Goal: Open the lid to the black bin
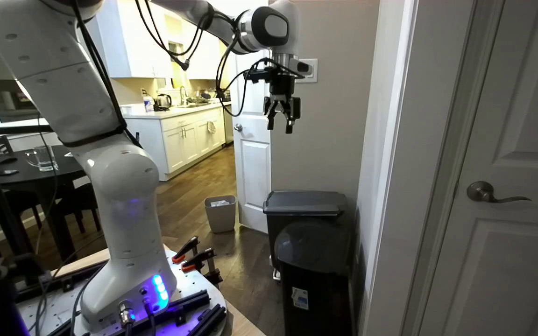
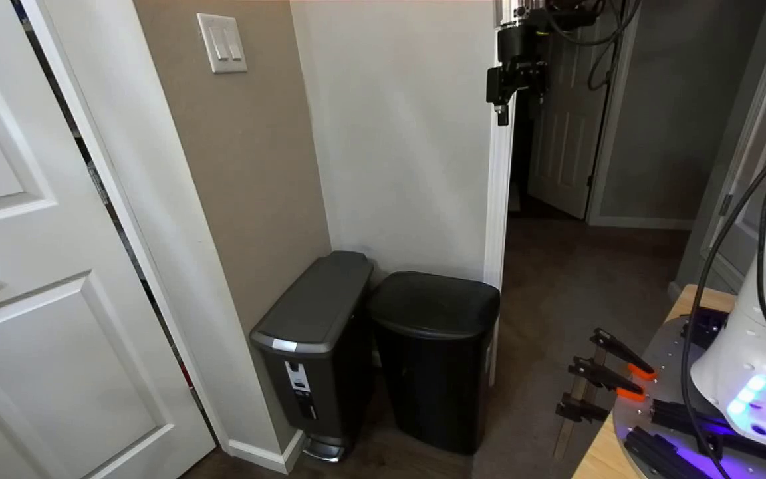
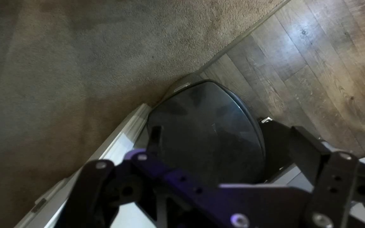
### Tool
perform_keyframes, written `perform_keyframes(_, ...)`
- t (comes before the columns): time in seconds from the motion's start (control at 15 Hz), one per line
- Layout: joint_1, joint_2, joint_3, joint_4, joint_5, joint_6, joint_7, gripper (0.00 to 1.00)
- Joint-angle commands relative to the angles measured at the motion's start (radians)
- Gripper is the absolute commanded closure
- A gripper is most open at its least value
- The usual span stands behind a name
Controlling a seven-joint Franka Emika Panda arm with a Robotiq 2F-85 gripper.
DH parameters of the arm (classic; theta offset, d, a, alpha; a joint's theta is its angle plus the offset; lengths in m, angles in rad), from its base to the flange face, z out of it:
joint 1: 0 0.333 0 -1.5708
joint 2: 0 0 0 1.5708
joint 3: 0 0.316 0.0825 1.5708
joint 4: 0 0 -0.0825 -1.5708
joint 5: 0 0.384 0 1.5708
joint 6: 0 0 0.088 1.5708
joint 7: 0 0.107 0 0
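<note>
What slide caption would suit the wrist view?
Looking down past parted fingers at the closed black bin lid, with carpet and wood flooring beyond.

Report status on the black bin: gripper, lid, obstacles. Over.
Gripper open, above bin height. Lid closed on black bin. Grey-lidded bin close alongside, might crowd the approach.

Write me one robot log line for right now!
lid: closed | black bin: upright, beside pedal bin | pincer: open, empty, higher than lid | opening: not yet done
</note>
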Motion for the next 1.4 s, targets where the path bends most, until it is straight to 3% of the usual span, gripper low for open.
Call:
perform_keyframes(0.0, 0.034, 0.055, 0.030, 0.073, 0.014, -0.006, -0.038, 0.00)
perform_keyframes(0.33, 0.146, 0.290, 0.137, 0.327, -0.008, -0.046, -0.078, 0.00)
perform_keyframes(0.67, 0.263, 0.585, 0.235, 0.600, -0.216, -0.090, -0.043, 0.00)
perform_keyframes(1.0, 0.373, 0.834, 0.208, 0.726, -0.435, -0.072, -0.058, 0.00)
perform_keyframes(1.33, 0.378, 0.980, 0.159, 0.770, -0.432, -0.065, -0.048, 0.00)
